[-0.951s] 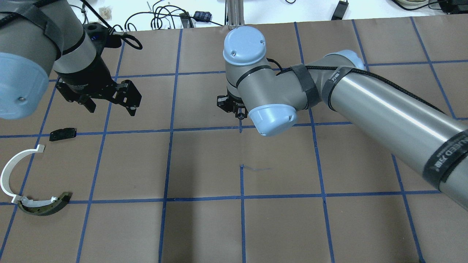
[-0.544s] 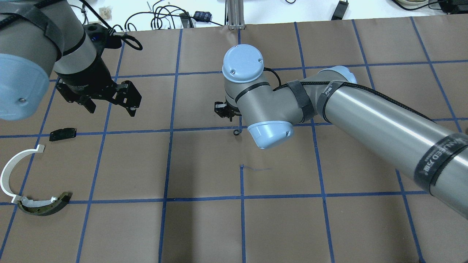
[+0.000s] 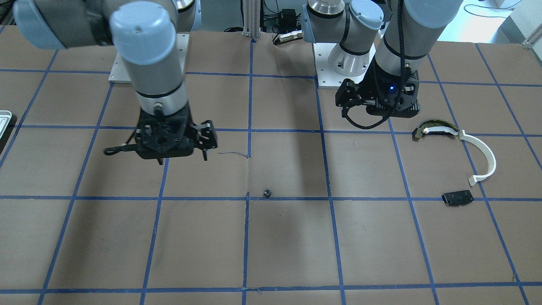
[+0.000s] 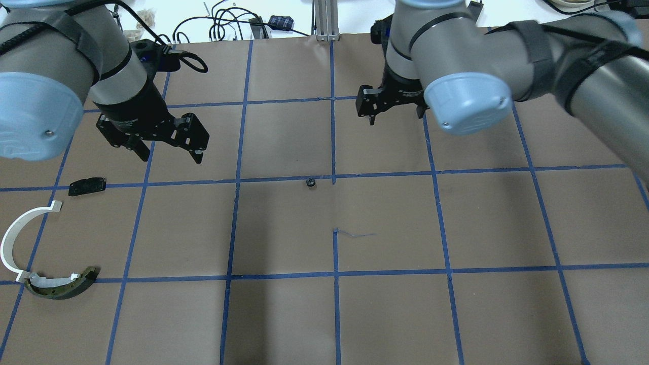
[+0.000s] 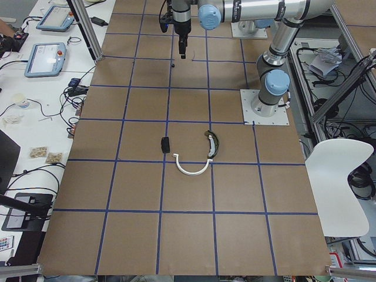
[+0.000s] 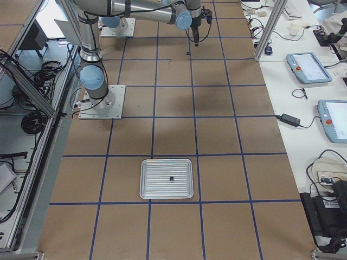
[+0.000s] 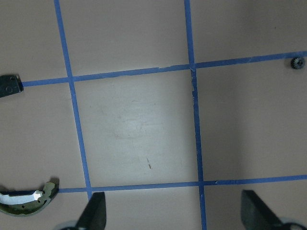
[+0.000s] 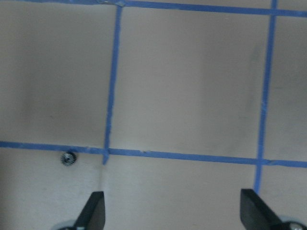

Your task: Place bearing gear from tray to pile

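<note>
The bearing gear, small, black and toothed, lies alone on the brown paper by a blue tape line, also seen as the gear. My right gripper hangs open and empty, high above the table beyond and right of it. My left gripper is open and empty too, left of the gear. The pile sits at the left: a white arc, an olive curved piece and a black plate. The tray holds one small dark part.
Blue tape divides the brown paper into squares. Cables and small devices lie beyond the table's far edge. The tray's corner shows at the table's end on my right. A white chair stands beside the table.
The right gripper has let go of the gear, risen and swung away to the right. The gear now lies on the tape line. The left gripper shifted slightly right.
</note>
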Controlling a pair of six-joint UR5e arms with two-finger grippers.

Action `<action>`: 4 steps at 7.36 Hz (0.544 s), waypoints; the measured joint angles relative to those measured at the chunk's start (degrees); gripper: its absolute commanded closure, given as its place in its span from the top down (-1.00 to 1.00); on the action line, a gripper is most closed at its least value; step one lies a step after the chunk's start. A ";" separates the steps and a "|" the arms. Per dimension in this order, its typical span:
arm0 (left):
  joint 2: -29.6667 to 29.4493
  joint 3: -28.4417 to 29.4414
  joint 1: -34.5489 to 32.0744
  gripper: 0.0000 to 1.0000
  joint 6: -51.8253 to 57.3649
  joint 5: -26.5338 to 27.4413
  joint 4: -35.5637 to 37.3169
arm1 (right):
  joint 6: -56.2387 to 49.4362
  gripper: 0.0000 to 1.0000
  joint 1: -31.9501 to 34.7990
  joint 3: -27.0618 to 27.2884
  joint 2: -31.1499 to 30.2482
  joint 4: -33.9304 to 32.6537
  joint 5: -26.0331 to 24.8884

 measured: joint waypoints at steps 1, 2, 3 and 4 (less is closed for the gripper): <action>-1.88 -0.04 -1.07 1.00 -1.14 -1.80 1.53 | -6.87 1.00 -5.04 -0.10 -3.37 5.56 -0.19; -4.19 -0.07 -2.81 1.00 -2.41 -2.42 3.95 | -13.66 1.00 -10.68 -0.13 -6.34 10.13 -0.43; -6.73 -0.10 -4.73 1.00 -3.78 -2.59 6.92 | -21.06 1.00 -16.66 -0.14 -8.59 12.96 -0.65; -9.69 -0.26 -6.34 1.00 -4.71 -2.78 10.04 | -29.29 1.00 -22.98 -0.15 -9.88 14.33 -0.71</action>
